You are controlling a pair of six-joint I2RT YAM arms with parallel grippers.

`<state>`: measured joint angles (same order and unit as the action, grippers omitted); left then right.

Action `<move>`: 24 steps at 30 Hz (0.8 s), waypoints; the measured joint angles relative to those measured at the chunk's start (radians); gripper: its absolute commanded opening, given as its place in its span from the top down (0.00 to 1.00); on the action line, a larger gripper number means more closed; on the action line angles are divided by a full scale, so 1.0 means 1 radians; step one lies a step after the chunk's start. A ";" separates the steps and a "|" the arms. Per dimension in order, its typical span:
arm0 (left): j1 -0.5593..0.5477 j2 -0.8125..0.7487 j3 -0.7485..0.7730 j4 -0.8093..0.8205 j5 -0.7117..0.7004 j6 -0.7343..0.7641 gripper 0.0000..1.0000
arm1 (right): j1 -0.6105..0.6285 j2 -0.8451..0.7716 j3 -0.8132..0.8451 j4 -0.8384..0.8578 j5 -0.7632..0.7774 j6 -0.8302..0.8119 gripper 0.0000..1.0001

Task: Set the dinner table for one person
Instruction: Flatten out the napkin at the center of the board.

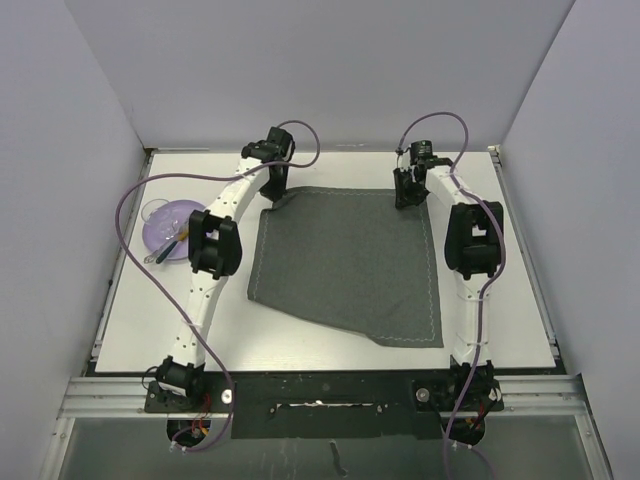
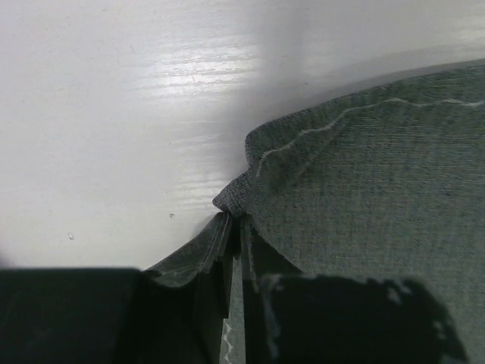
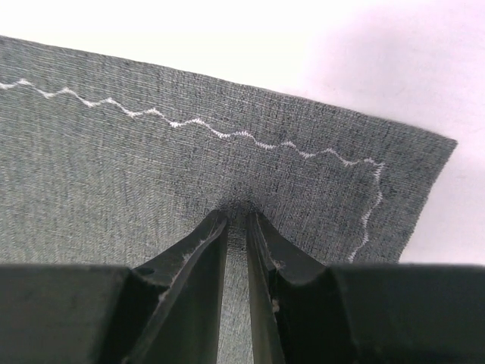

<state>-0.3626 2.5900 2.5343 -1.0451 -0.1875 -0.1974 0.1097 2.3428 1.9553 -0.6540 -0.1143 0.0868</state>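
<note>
On the middle of the white dinner table (image 1: 330,352) lies a dark grey placemat (image 1: 345,265) with white zigzag stitching, its near edge running askew. The left gripper (image 1: 277,190) is at the mat's far left corner. It is pinched tight on the cloth, which bunches up there with a fold caught between the fingers (image 2: 212,318). The right gripper (image 1: 408,190) is at the far right corner, its fingers (image 3: 189,258) nipped together on the mat just inside the stitched edge. Off to the left, apart from the mat, a purple plate (image 1: 195,215) carries some cutlery (image 1: 166,249) too small to tell apart. A clear glass (image 1: 154,212) stands at the plate's far left rim.
</note>
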 measured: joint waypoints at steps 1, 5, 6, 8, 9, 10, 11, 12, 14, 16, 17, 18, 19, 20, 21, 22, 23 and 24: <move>0.004 0.011 0.000 0.000 -0.003 -0.002 0.80 | 0.000 0.011 0.004 -0.004 0.002 0.000 0.81; 0.013 0.029 -0.007 -0.002 -0.053 -0.001 0.45 | -0.004 0.021 0.012 -0.005 0.003 0.000 0.83; 0.014 0.029 -0.009 0.000 -0.073 -0.003 0.17 | -0.004 0.022 0.013 -0.005 0.004 0.000 0.83; 0.015 0.028 -0.014 0.009 -0.113 0.000 0.02 | -0.004 0.022 0.013 -0.005 0.005 0.000 0.83; 0.015 0.027 -0.023 0.017 -0.133 -0.006 0.02 | -0.004 0.022 0.013 -0.005 0.005 0.000 0.83; 0.016 0.027 -0.039 0.025 -0.155 -0.013 0.02 | -0.004 0.022 0.012 -0.005 0.006 0.000 0.83; 0.016 0.026 -0.053 0.032 -0.173 -0.019 0.02 | -0.003 0.022 0.012 -0.005 0.006 0.000 0.83; 0.016 0.023 -0.072 0.045 -0.186 -0.029 0.02 | -0.003 0.022 0.012 -0.005 0.006 0.000 0.83; 0.015 -0.007 -0.113 0.059 -0.219 -0.034 0.02 | -0.002 0.021 0.008 0.000 0.005 0.000 0.83; 0.015 -0.041 -0.162 0.064 -0.249 -0.038 0.02 | 0.005 0.015 -0.003 0.008 0.006 0.000 0.83; 0.016 -0.058 -0.181 0.064 -0.262 -0.041 0.02 | 0.007 0.006 -0.014 0.012 0.006 0.000 0.83; 0.016 -0.076 -0.198 0.065 -0.272 -0.046 0.02 | 0.010 -0.001 -0.025 0.010 0.007 0.000 0.83; 0.016 -0.098 -0.215 0.066 -0.279 -0.051 0.02 | 0.015 -0.010 -0.034 0.005 0.009 0.000 0.83; 0.016 -0.122 -0.232 0.066 -0.282 -0.057 0.02 | 0.022 -0.017 -0.039 -0.001 0.011 0.000 0.83; 0.016 -0.154 -0.251 0.067 -0.282 -0.062 0.02 | 0.031 -0.027 -0.042 -0.008 0.014 -0.001 0.83; 0.014 -0.186 -0.268 0.066 -0.280 -0.068 0.02 | 0.042 -0.038 -0.043 -0.015 0.018 -0.001 0.83; 0.013 -0.222 -0.286 0.064 -0.277 -0.076 0.02 | 0.052 -0.052 -0.050 -0.017 0.019 -0.001 0.82; 0.010 -0.270 -0.316 0.066 -0.270 -0.087 0.02 | 0.068 -0.078 -0.064 -0.019 0.024 -0.001 0.80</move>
<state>-0.3523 2.3203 2.2181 -0.9791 -0.4576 -0.2840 0.1772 2.2650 1.8912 -0.6727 -0.0898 0.0860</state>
